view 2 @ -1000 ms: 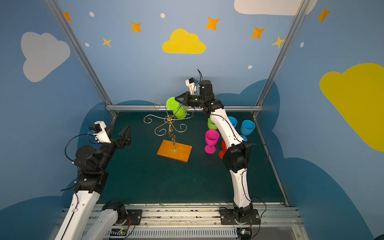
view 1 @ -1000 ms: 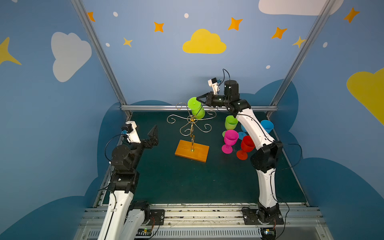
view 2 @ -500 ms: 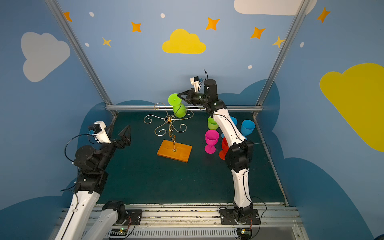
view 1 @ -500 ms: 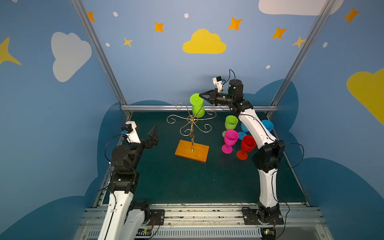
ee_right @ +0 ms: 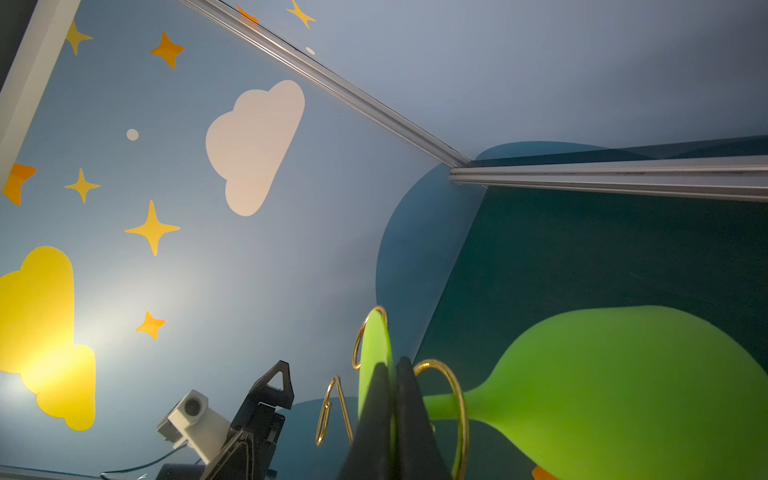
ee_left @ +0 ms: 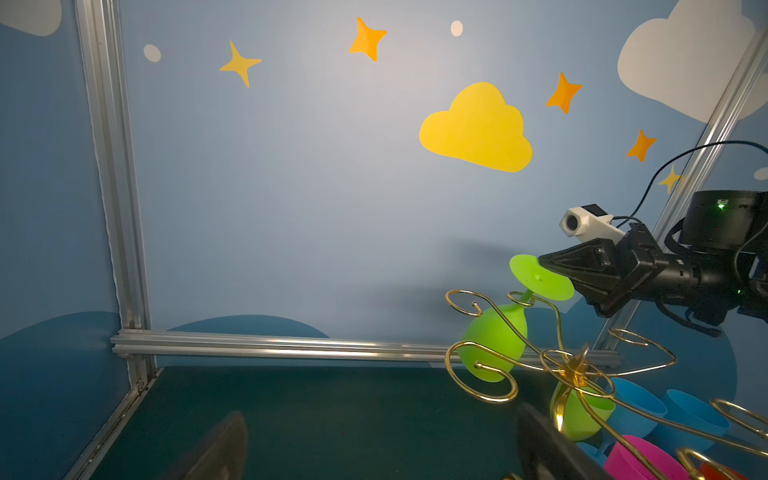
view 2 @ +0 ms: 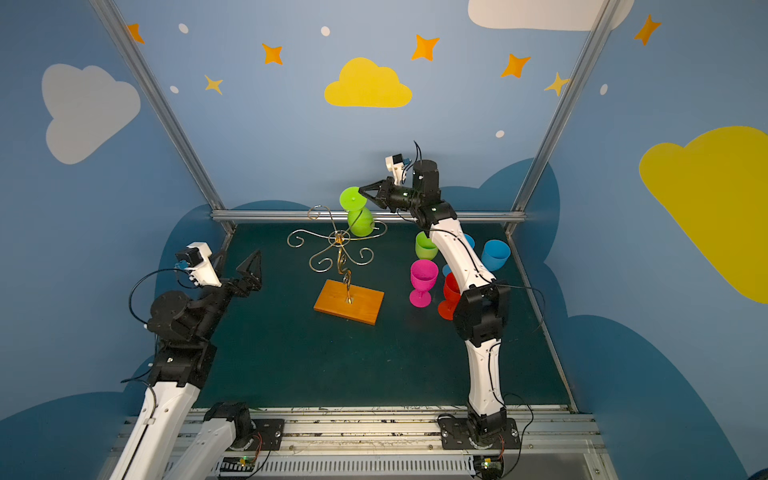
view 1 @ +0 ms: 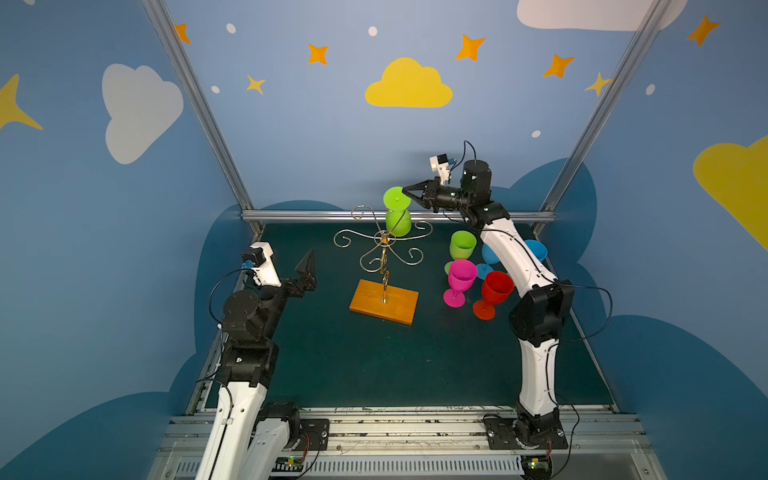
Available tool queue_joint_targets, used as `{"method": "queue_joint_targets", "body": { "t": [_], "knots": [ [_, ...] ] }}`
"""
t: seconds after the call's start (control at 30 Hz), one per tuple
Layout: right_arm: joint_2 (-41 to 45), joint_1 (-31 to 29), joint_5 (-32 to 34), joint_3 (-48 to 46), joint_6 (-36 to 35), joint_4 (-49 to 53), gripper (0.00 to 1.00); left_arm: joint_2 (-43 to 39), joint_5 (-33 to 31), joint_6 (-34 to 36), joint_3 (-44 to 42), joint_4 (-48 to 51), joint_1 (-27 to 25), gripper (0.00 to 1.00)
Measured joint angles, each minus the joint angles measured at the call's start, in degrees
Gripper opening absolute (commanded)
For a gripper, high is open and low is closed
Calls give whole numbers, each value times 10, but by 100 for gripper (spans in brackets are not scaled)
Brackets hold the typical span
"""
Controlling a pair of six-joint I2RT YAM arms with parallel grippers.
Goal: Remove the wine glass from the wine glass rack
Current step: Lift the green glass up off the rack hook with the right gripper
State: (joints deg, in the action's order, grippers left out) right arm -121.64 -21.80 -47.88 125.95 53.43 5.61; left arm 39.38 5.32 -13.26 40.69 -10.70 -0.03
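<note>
The dark green desk (view 1: pixel 332 365) is occupied near its middle by the wine glass rack (view 1: pixel 382 240), a thin gold wire stand with curled scroll arms on a twisted stem, set in a rectangular orange-brown wooden base (view 1: pixel 384 306). To its right, well apart from the base, a second lime-green goblet (view 1: pixel 462 245), a pink goblet (view 1: pixel 460 275), a red goblet (view 1: pixel 497 286) and blue goblets (view 1: pixel 536 250) are stood upright.

The lime-green plastic wine glass (view 1: pixel 398 223) is hung upside down on a rear scroll arm and tilted. Its stem is threaded through the wire loop, with the bowl below and the round foot (ee_left: pixel 540 277) above.

The rim of that foot is pinched by the closed right gripper (view 1: pixel 405 190), which is reached in from the right. The left gripper (view 2: pixel 237 268) is held wide open and empty at the left edge of the desk, well apart from the rack.

The glass is judged light, smooth and unlikely to shatter. The thin foot may flex or slide between the pads, so a hold closer to the stem would be firmer. The wire rack is also judged light and easily dragged or tipped, so the stem is best slid out through the open end of the scroll rather than pulled straight up.
</note>
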Motion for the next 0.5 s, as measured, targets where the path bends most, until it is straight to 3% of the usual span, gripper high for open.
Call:
{"method": "queue_joint_targets", "body": {
  "t": [0.5],
  "knots": [
    [51, 3, -15, -83, 3, -26, 0, -1, -2, 0, 0, 0, 0, 99]
  ]
}}
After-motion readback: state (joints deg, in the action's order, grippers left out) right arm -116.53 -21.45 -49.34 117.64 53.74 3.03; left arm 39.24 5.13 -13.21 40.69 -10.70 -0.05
